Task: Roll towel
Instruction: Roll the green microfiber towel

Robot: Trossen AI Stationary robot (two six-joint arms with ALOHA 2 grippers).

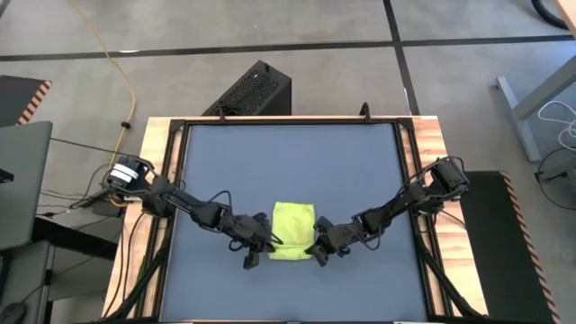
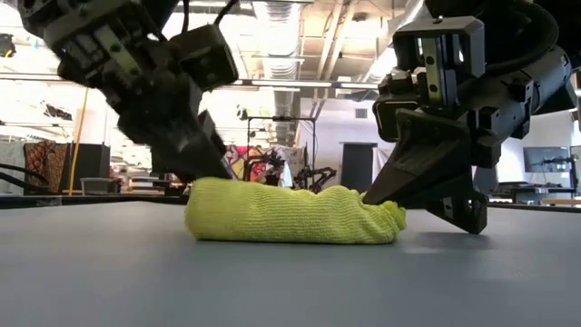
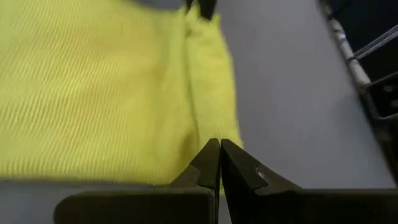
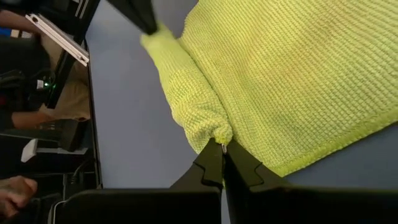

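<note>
High view shows the small lime-green soft cloth towel (image 1: pixel 293 230) mid-tabletop (image 1: pixel 288 153), partly rolled. Left end effector (image 1: pixel 260 245) and right end effector (image 1: pixel 319 248), fingers closed, each pinch one end of the rolled edge, likely to keep the roll tight and even.

1. Right gripper (image 4: pixel 222 163): fingers closed together, tips pinching a rolled fold of the towel (image 4: pixel 292 74).
2. Towel lies on the table (image 4: pixel 130 124).
3. Left gripper (image 4: pixel 140 14) touches the fold's far end.

Black box (image 1: pixel 252 90) — yellow cable (image 1: pixel 121 72) beyond table (image 1: pixel 288 153).
</note>
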